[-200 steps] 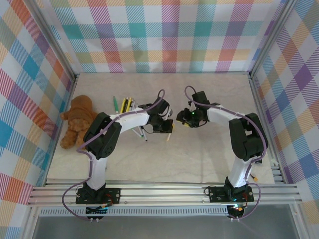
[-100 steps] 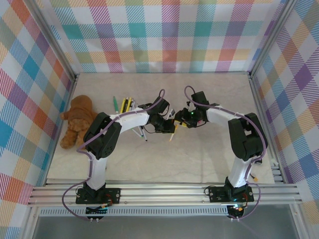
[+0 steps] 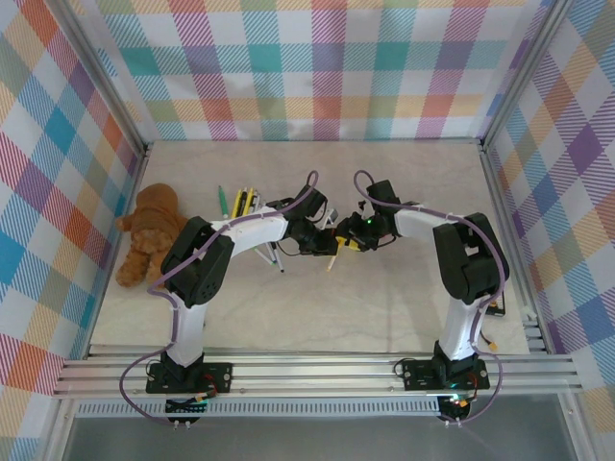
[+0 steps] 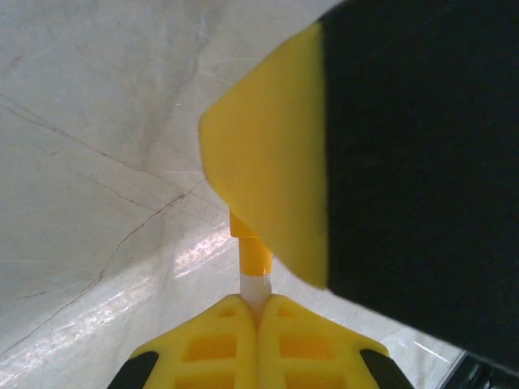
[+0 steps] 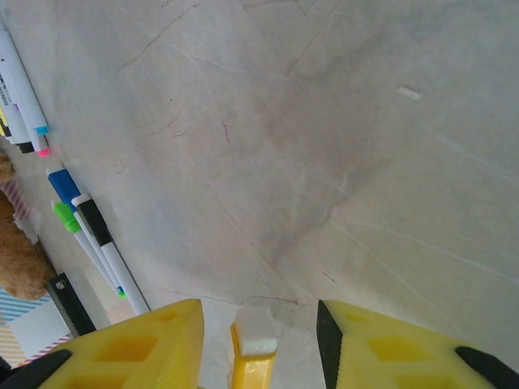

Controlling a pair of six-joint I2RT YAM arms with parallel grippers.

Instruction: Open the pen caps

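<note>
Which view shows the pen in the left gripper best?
Left wrist: the pen rises from the shut left gripper, its white barrel and orange section close and sharp. Right wrist shows its end between the fingers of the open right gripper; top external shows a thin sliver between the grippers.

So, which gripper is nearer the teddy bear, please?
Left. The left gripper is off to the teddy bear's right; the right gripper faces it from just farther right.
</note>
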